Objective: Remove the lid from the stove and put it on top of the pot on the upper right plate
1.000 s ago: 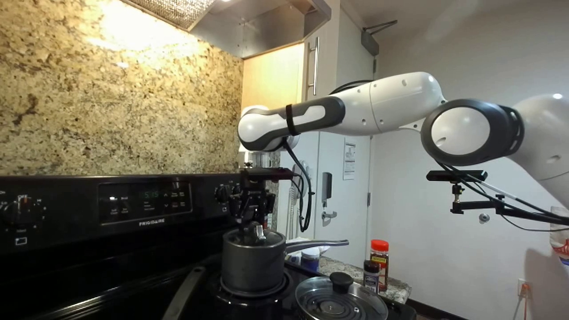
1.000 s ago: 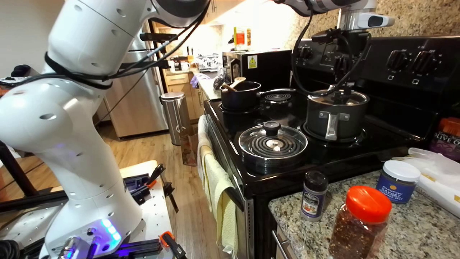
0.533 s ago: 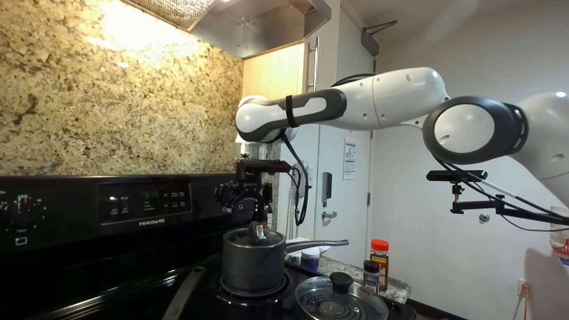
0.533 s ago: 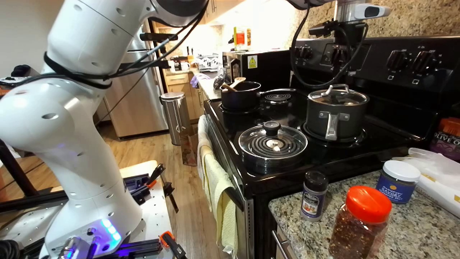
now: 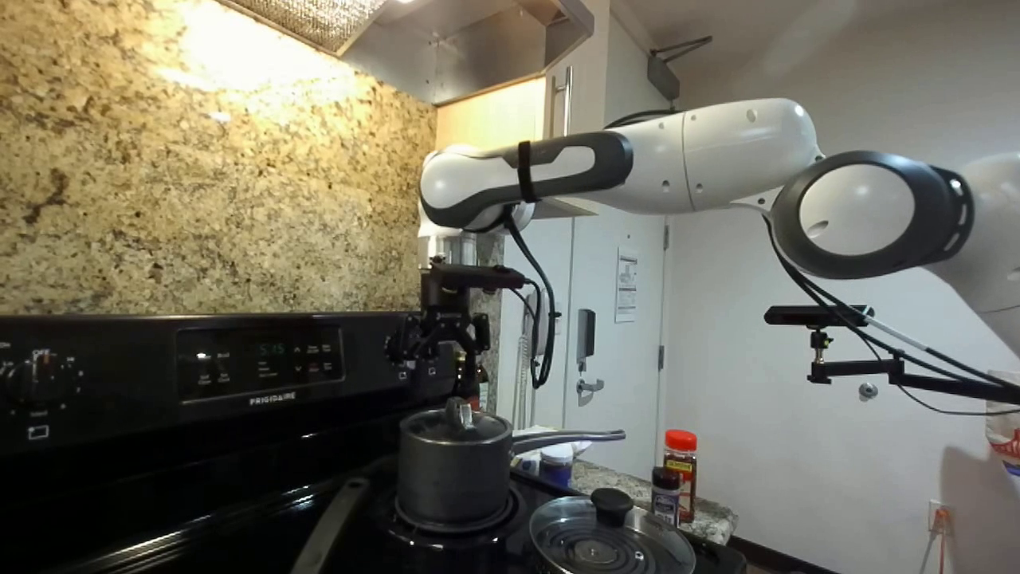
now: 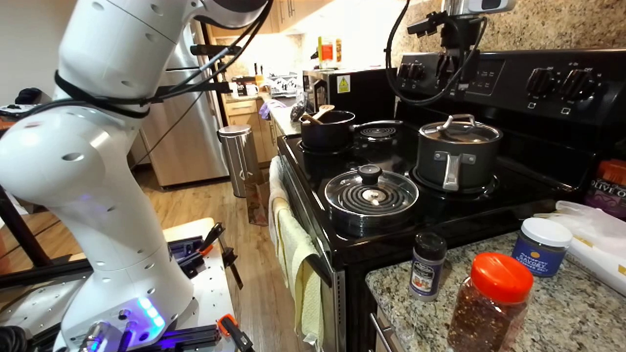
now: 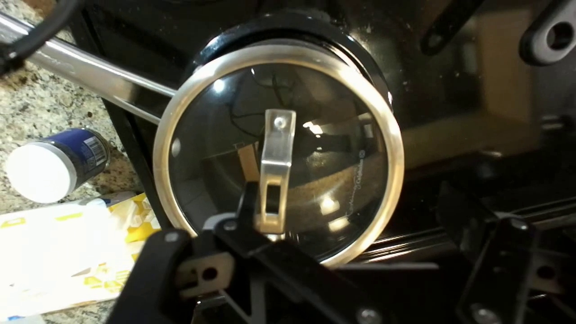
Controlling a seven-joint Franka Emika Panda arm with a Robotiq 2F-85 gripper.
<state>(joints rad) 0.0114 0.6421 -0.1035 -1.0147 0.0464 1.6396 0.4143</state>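
The see-through lid [image 7: 324, 180] with its pale metal rim and silvery strap handle sits on top of the dark grey pot [image 5: 454, 478]. The lid also shows on the pot [image 6: 474, 166] in an exterior view. The pot stands on a back burner of the black stove [image 5: 263, 363], its long silvery handle sticking out sideways. My gripper [image 5: 446, 351] is open and empty, above the lid and apart from it. In the wrist view my gripper [image 7: 351, 204] has its fingers wide apart, with one finger overlapping the lid handle in the picture.
Another glass lid with a black knob [image 6: 370, 193] covers a front burner. A black pan with wooden utensils [image 6: 326, 129] stands on another burner. A red-capped jar [image 6: 491, 303], a small spice bottle [image 6: 427, 266] and a blue jar [image 6: 542, 247] stand on the counter beside the stove.
A second ago my gripper was down at the lid's handle. It has come off the handle and risen well above the pot. The lid and pot have stayed in place.
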